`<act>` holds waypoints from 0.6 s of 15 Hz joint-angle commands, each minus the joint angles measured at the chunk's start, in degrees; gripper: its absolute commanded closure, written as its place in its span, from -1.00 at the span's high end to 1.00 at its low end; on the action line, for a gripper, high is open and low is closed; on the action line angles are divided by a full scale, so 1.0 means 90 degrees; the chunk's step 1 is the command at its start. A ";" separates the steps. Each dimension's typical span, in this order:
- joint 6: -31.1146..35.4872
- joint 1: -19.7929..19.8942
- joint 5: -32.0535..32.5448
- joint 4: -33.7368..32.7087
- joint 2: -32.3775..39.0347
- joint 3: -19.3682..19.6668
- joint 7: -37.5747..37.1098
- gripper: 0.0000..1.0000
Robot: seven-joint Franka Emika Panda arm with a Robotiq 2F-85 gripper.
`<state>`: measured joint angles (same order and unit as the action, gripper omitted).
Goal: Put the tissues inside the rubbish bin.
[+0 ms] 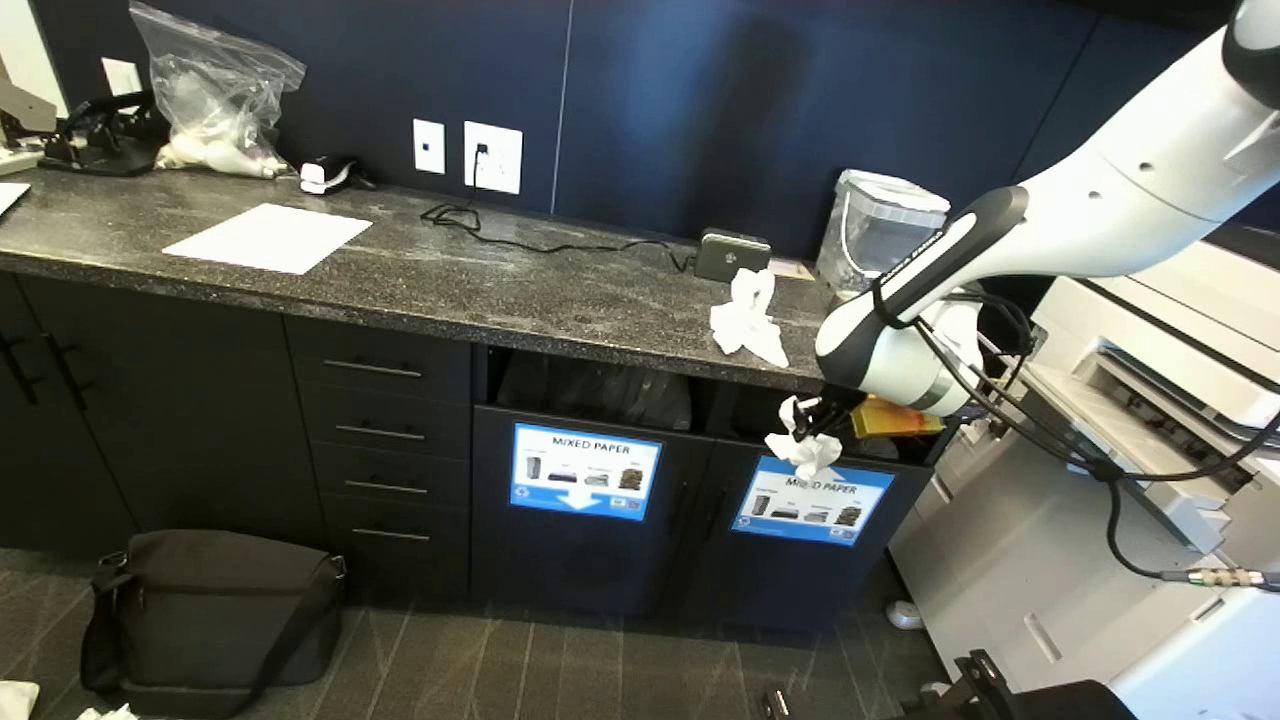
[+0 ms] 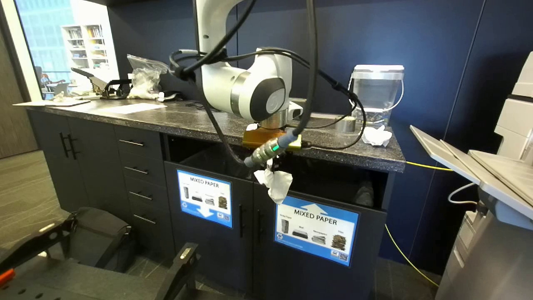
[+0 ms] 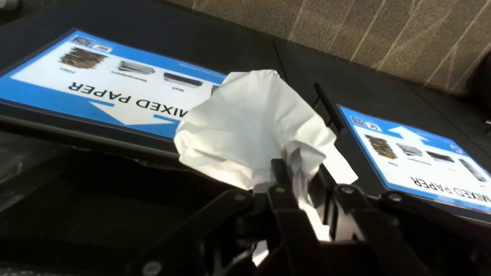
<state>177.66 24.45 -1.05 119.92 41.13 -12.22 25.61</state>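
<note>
My tool (image 3: 303, 171) pinches a crumpled tissue (image 3: 249, 122); I should hold firm and raise its dangling folds past the top edge of the mixed-paper door (image 2: 312, 273) before releasing.

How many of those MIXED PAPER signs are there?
2. The down-arrow sign is on the cabinet door nearer the drawers; the up-arrow sign is on the door beside it, partly behind a tissue held by the gripper.

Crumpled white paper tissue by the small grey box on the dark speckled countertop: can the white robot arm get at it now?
Probably not yet: the black two-fingered gripper holds another crumpled white tissue. Otherwise, nothing visibly covers that countertop tissue.
</note>
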 commanded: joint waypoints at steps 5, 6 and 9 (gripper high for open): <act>0.1741 0.0481 0.1413 -0.0171 0.0974 -0.0228 -0.0156 -0.60; 0.1964 0.0495 0.1612 -0.0223 0.1121 -0.0172 -0.0210 -0.60; 0.2577 0.0577 0.2154 -0.0478 0.1561 -0.0053 -0.0452 -0.60</act>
<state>194.69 28.65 13.62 118.88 50.87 -13.27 24.05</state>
